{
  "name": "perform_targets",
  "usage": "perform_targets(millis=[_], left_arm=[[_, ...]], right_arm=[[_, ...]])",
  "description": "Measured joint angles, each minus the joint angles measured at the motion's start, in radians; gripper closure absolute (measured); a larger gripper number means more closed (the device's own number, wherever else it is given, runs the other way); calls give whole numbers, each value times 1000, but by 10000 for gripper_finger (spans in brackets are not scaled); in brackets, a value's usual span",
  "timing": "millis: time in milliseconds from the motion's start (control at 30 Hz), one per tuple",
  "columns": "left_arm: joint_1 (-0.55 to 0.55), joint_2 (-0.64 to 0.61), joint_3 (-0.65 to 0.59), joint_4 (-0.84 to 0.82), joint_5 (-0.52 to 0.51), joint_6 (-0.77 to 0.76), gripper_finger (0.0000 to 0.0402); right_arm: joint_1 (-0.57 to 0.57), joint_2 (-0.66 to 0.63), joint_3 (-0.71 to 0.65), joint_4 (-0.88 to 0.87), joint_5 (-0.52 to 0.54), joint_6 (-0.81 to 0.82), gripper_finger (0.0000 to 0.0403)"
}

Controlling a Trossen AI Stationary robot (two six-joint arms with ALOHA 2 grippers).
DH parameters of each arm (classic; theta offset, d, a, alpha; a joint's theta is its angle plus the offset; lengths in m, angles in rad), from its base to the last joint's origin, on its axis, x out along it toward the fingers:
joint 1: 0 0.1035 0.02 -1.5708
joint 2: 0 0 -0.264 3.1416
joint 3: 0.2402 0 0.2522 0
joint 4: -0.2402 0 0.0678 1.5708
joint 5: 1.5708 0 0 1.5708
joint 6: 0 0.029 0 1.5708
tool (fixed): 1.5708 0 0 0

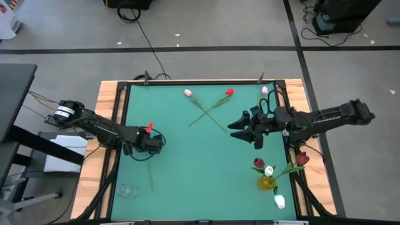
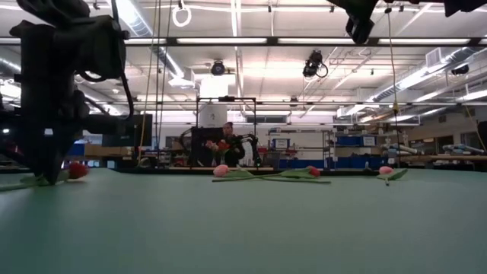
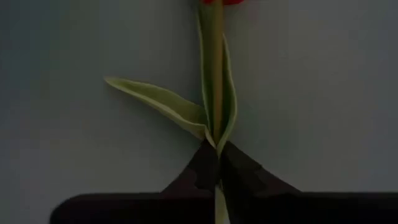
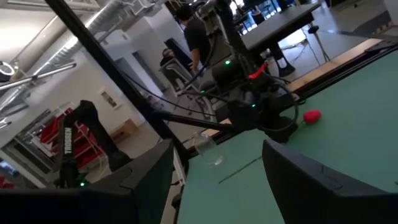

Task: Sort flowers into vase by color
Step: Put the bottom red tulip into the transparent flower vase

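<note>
Down on the green tabletop [image 1: 187, 162], the left hand [image 3: 214, 168] is clenched on the thin green stem of a red-headed artificial tulip [image 3: 214, 93]; the left wrist view shows both dark fingers pinching it just below a long pale-edged leaf, the flower lying flat on the mat. From above, that hand [image 1: 152, 144] sits left of centre. The right hand [image 1: 242, 128] hangs above the right half, its fingers spread wide and holding nothing.

Two more tulips, one pink [image 1: 187, 93] and one red [image 1: 229, 92], lie with stems crossed near the far edge, and another pink one [image 1: 264, 90] rests at the far right corner. The tabletop has a pale wooden border; grey floor with black tape lines surrounds it.

A small yellow-tinted glass vase [image 1: 267, 182] near the right edge holds maroon and white tulips [image 1: 259, 164]; a white bud [image 1: 279, 201] lies just beside it. A clear empty glass vase [image 1: 125, 190] stands near the left front corner.

The low view shows the workshop behind, with ceiling strip lights and a person [image 2: 226, 148] seated far off.
</note>
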Motion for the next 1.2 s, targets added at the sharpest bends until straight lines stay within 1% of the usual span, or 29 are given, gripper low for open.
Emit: perform_targets(millis=[100,200,367,433,467,533,633,733,833,900,1000,1067,1200], left_arm=[[-5,1,25,13,-10,64,391],[-23,-7,81,12,-33,183,390],[-70,-7,233,9,-181,397,390],[-106,-7,310,-29,-252,477,390],[-131,-7,350,-59,-293,493,390],[-198,-10,423,-126,-415,498,390],[-318,-43,497,-230,-605,490,390],[-453,-96,522,-334,-740,426,390],[-588,-162,524,-345,-886,439,390],[-678,-211,525,-330,-942,520,390],[-811,-283,525,-274,-956,679,390],[-899,-329,525,-218,-979,776,390],[-1056,-382,525,-85,-1072,987,390]], right_arm=[[-24,0,0,0,-24,9,149],[-38,0,0,-1,-34,10,149],[-46,0,0,-1,-9,-2,149],[-45,2,0,0,11,-17,149],[-45,3,0,-1,19,-16,149],[-45,3,0,-1,36,2,149],[-45,3,0,-1,66,65,149],[-43,5,0,1,116,136,149],[-29,15,0,7,172,189,149],[-19,24,0,22,208,221,149],[-9,47,-1,69,231,265,149],[-4,64,-1,111,236,302,149],[13,108,-1,199,258,356,149]])
